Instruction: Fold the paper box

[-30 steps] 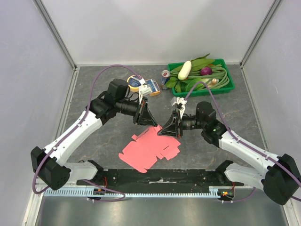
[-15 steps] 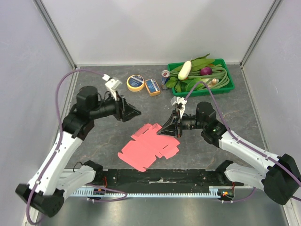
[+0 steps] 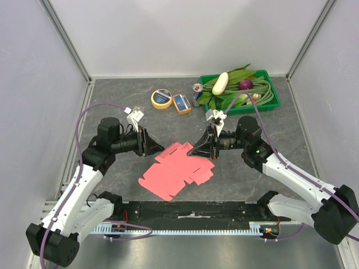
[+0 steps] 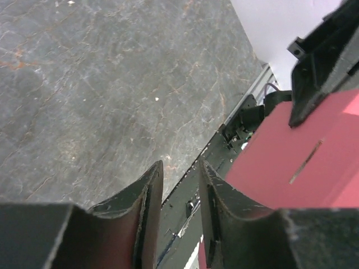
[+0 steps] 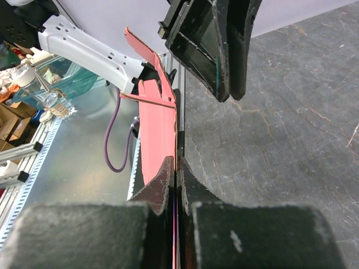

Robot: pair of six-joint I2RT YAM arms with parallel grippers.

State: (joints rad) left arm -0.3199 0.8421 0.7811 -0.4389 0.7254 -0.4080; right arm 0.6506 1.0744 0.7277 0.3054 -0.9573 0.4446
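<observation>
top view: the flat pink paper box [image 3: 174,174] is held up above the grey tabletop [image 3: 112,101] between the two arms. the right pincer [image 3: 193,152] pinches its far right edge. the left pincer [image 3: 161,147] hovers just beside its far left corner. a yellow tape roll [image 3: 161,98], a blue-and-orange box [image 3: 182,103], a can [image 3: 197,89] and a green tray [image 3: 270,104] of vegetables sit at the back.

left wrist view: the left pincer's jaws stand slightly spread with nothing between them, and the pink card is off to the right.

right wrist view: the right pincer's fingers [image 5: 166,174] are pressed together on the thin card edge.
</observation>
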